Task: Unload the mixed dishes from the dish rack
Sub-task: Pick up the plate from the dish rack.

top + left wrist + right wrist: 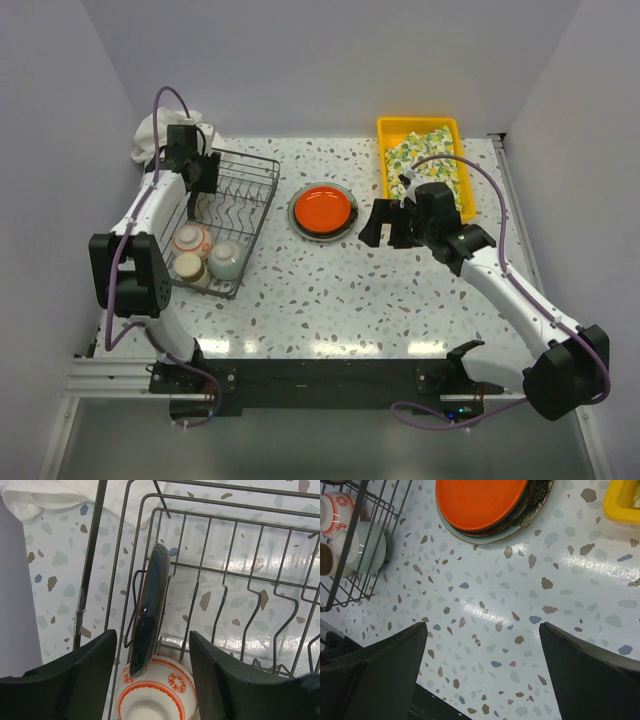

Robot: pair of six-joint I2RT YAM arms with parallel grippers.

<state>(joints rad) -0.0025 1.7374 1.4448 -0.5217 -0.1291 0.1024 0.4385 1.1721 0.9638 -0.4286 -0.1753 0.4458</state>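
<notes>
In the overhead view the dish rack (238, 205) sits at the left of the speckled table (400, 290). The left gripper (200, 168) hangs over the rack's upper left corner, just below a white cloth (152, 135). A red-and-white bowl (190, 238), a brown cup (188, 267) and a pale cup (225, 260) crowd the rack's lower end. The right gripper (386, 226) hovers right of centre, beside a stack of plates topped by an orange plate (323, 208), with the yellow tray (425, 150) above it at the upper right.

In the left wrist view a dark plate (151, 600) stands on edge between the rack's tines, left of centre. Its lower rim sits between the two fingers (82, 677). The jaws are apart, with a sliver of gap on either side, so nothing is gripped. The bowl lies at the bottom edge, directly under the plate.

In the right wrist view the jaws are spread wide over bare table and hold nothing. The plate stack fills the top centre, well clear of the fingertips (395, 665). The rack corner with the cups is at the upper left and the tray's edge at the upper right.
</notes>
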